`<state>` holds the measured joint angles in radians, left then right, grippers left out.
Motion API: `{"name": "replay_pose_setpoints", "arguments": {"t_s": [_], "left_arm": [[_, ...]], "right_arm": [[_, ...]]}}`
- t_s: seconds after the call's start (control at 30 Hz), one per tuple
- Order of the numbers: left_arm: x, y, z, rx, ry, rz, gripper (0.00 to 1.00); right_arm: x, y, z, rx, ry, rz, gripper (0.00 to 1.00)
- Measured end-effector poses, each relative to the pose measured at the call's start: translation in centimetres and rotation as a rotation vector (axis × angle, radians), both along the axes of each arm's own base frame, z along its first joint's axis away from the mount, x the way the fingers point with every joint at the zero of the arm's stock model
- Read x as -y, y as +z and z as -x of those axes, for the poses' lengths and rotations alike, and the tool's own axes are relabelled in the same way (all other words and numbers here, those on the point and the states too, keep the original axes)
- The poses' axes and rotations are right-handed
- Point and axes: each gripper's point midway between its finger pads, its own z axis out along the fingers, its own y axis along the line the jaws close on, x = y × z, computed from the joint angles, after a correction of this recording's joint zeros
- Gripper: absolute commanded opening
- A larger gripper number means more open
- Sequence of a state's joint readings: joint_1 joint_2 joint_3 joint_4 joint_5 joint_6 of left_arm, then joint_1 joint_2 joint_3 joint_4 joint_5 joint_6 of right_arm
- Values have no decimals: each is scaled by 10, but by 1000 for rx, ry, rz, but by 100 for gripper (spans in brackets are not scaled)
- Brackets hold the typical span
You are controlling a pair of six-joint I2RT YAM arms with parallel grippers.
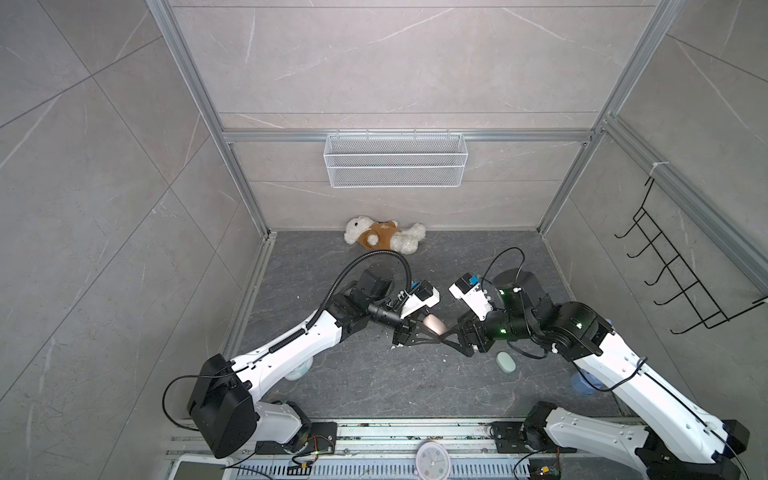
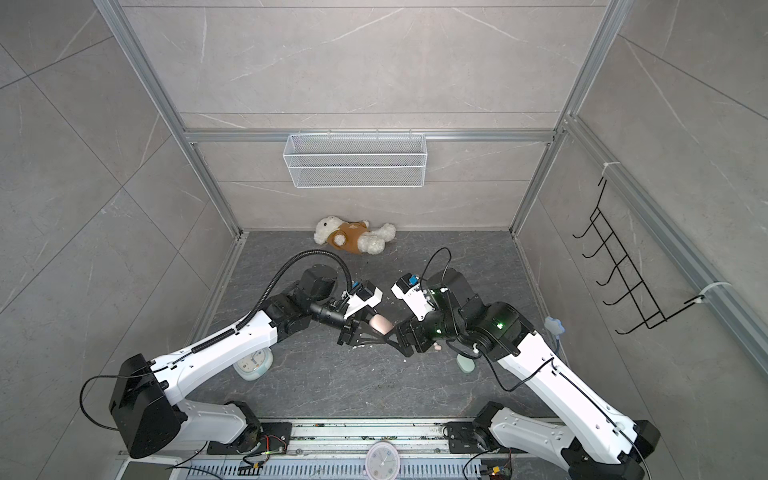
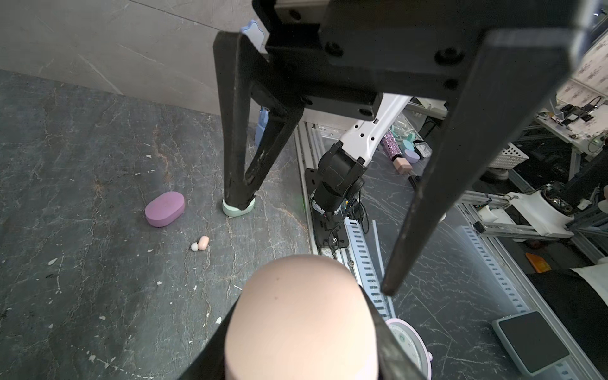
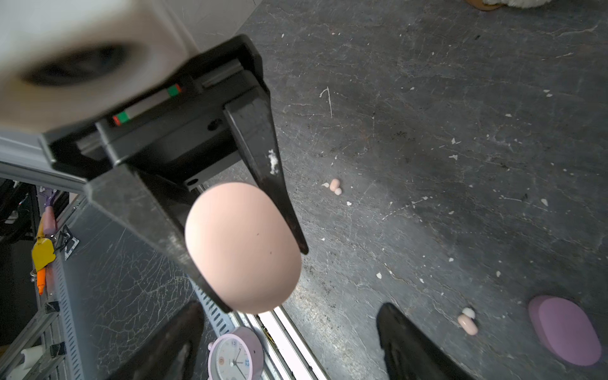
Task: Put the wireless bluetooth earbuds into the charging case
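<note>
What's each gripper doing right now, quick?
Left gripper: closed, holding the peach case.
Right gripper: open, holding nothing.

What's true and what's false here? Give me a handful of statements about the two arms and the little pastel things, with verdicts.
1. The left end effector grips a peach case. True.
2. The right end effector is shut on an earbud. False: its jaws stand open, holding nothing.
3. A lilac case lies on the table. True.
4. The teddy bear stands mid-table. False: it lies by the back wall.
5. A peach earbud lies loose on the table. True.
</note>
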<state>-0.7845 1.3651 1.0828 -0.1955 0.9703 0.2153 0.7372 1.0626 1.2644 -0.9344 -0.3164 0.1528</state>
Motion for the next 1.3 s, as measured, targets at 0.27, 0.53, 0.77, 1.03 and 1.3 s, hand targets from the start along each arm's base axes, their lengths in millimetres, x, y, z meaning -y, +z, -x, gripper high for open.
{"name": "replay_pose_setpoints", "arguments": {"t_s": [0.27, 0.53, 0.77, 1.03, 1.3], "left_arm": [[-2, -3, 1, -14, 4, -17, 31], [-5, -5, -3, -15, 29, -34, 31], [-8, -4, -3, -10, 47, -44, 31], [-11, 6, 11, 5, 13, -9, 30], [-12, 11, 19, 23, -2, 20, 30]], "right_arm": [[3, -3, -8, 28, -36, 39, 84], [10, 5, -18, 73, -98, 57, 85], [18, 16, -31, 104, -189, 71, 85], [23, 17, -45, 110, -274, 96, 87], [14, 40, -24, 98, -195, -35, 88]]}}
